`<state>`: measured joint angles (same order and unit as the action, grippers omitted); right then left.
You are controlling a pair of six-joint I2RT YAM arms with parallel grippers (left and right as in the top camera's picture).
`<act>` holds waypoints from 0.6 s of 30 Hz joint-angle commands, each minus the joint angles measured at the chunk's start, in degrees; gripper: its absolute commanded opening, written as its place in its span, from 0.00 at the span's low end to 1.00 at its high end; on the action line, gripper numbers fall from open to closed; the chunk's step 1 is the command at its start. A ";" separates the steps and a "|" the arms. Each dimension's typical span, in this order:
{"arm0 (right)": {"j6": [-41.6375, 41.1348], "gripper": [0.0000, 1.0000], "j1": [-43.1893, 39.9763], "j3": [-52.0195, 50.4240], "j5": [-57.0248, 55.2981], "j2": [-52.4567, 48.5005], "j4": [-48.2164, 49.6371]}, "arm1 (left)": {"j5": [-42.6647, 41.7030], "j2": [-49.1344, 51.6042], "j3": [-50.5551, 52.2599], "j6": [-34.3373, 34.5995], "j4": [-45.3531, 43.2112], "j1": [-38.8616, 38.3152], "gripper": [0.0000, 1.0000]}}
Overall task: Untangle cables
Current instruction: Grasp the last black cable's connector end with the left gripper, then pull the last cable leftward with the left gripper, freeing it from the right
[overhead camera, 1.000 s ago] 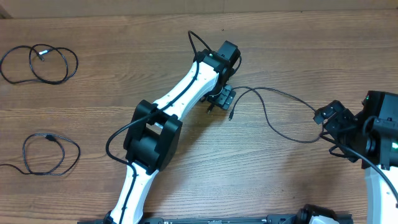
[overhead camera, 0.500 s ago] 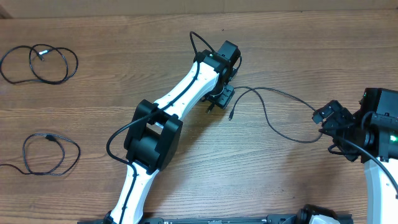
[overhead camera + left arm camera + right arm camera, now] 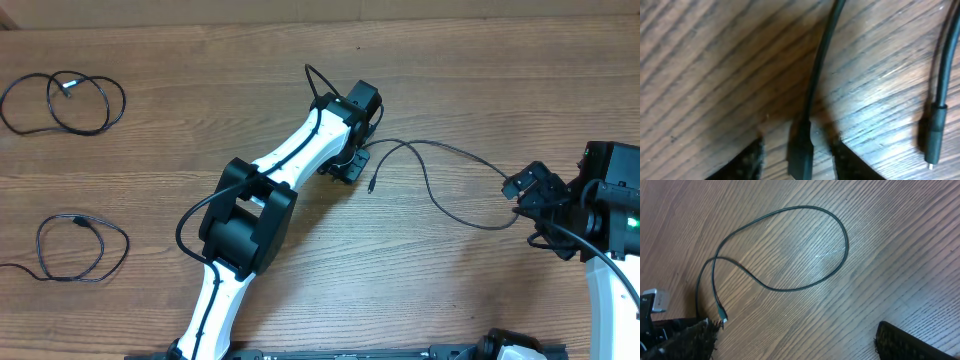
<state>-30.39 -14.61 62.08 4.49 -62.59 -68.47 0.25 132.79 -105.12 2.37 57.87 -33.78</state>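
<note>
One thin black cable runs in a loose curve from my left gripper across to my right gripper. In the left wrist view one of its plug ends lies on the wood between my left gripper's fingers, with a narrow gap on each side. The other plug end lies just to the right. In the right wrist view the cable's loop lies ahead of my right gripper, which is wide open with only bare wood between its fingers. Two more coiled cables lie far left.
The left arm's white links and black elbow stretch diagonally over the table's middle. The right arm's forearm and wrist are at the right edge. The wooden tabletop extends behind both grippers.
My left gripper's jaws have narrowed around the plug end and the gripper has moved slightly down. The right gripper held almost still.
</note>
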 commanded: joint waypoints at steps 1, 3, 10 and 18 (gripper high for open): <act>0.26 1.00 -0.15 0.98 -0.39 -0.02 0.22 | -0.72 0.98 1.79 -1.11 -0.33 -0.66 0.29; 0.26 1.00 -0.15 0.98 -0.39 -0.02 0.22 | -0.61 0.98 1.79 -1.11 -0.57 -0.52 0.14; 0.26 1.00 -0.15 0.98 -0.39 -0.02 0.31 | 8.20 0.94 1.77 0.02 2.14 0.79 0.04; 0.24 1.00 -0.15 0.98 -0.35 -1.49 0.37 | 18.47 -0.98 -0.11 8.81 8.68 7.85 0.04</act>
<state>-30.39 -14.63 62.08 4.49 -63.33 -68.36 12.99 132.77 -105.08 6.59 65.76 -30.35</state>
